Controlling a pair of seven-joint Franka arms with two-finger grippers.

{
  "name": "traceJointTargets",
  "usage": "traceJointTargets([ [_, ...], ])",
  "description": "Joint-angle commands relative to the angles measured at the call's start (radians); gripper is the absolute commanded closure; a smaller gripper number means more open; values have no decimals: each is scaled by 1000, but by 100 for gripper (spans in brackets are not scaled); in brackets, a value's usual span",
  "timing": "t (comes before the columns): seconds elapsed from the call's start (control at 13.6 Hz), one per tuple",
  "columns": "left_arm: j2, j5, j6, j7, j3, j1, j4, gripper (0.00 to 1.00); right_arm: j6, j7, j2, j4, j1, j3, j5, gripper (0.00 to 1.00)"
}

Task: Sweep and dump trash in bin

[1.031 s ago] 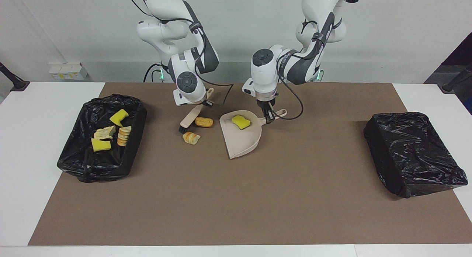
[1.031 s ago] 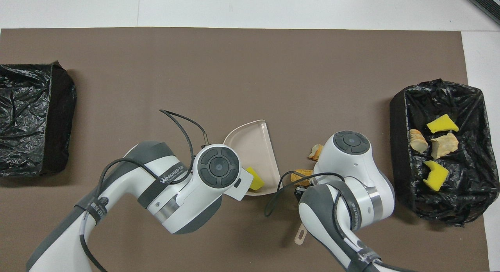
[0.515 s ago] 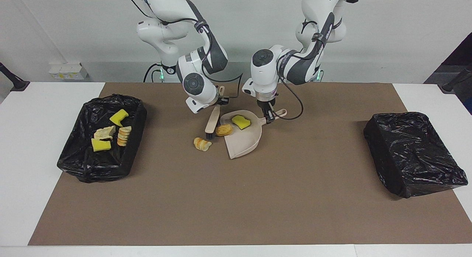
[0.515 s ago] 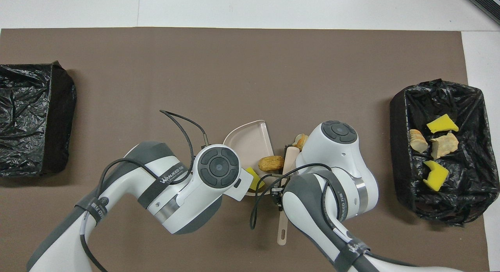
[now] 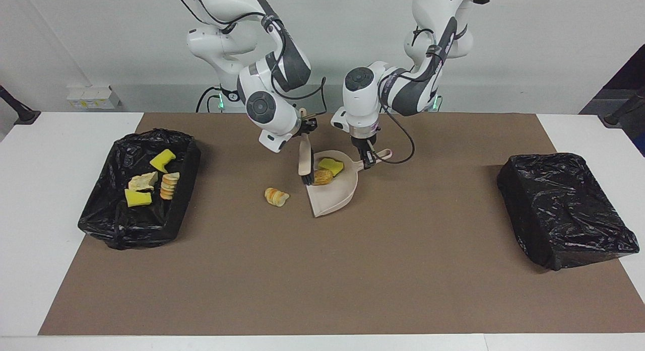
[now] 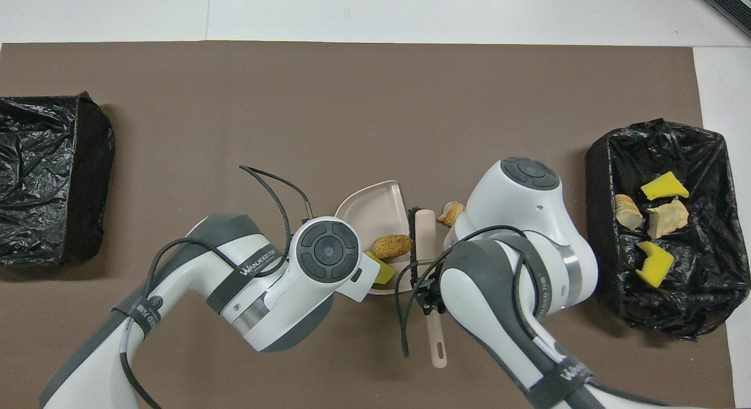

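Tabletop (image 5: 30,200): white, covered by a brown mat (image 5: 352,270).

Left end effector (image 5: 369,158): clamped on the dustpan (image 5: 332,192) handle; the pan rests on the mat just below it, its open mouth toward the right arm's end.

Right end effector (image 5: 306,130): clamped on the brush (image 5: 304,162) handle; the brush is held slanted, closer to level than upright, bristles down at the dustpan's mouth.

Trash, seven pieces:
- Yellow sponge (image 5: 331,165), in the dustpan, near the left end effector, just beside the handle end.
- Bread roll (image 5: 323,177), in the dustpan, touching the brush bristles, next to the sponge.
- Sliced piece (image 5: 276,196), on the mat outside the dustpan, under neither end effector, off toward the right arm's end from the brush.
- Two yellow chunks (image 5: 162,160), one tan lump (image 5: 142,181), one sliced loaf (image 5: 170,185), all in the open bin (image 5: 95,217), well apart from both end effectors.

Open bin: black-lined, at the right arm's end of the tabletop.

Second bin (image 5: 564,210): wrapped in black plastic, at the left arm's end, well apart from the left end effector.
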Motion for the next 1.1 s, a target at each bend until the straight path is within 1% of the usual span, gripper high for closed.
traceJointTargets([
  [0.0,-19,-8,13,-9,7,14,-25,100,-34,-34,9,34,-51,6,-122,100],
  [0.07,-19,-8,9,-9,7,17,-25,100,-35,-37,12,34,-56,2,-182,100],
  [0.22,-18,-8,10,-10,8,19,-21,100,-45,-49,18,34,-135,10,-311,100],
  [0.37,-18,-7,6,-12,8,19,-19,100,-71,-85,79,70,-146,10,-453,100],
  [0.44,-18,-7,5,-10,10,19,-19,100,-72,-85,120,95,-145,10,-501,100],
  [0.52,-18,-7,4,-12,10,19,-19,100,-72,-85,169,128,-142,10,-517,100],
  [0.59,-19,-7,-2,-12,10,19,-19,100,-74,-85,202,158,-131,13,-517,100],
  [0.74,-18,-7,-5,-12,8,19,-18,100,-86,-88,225,184,-94,16,-488,100],
  [1.03,-19,-7,-7,-12,8,19,-18,100,-72,-86,236,185,-7,18,-353,100],
])
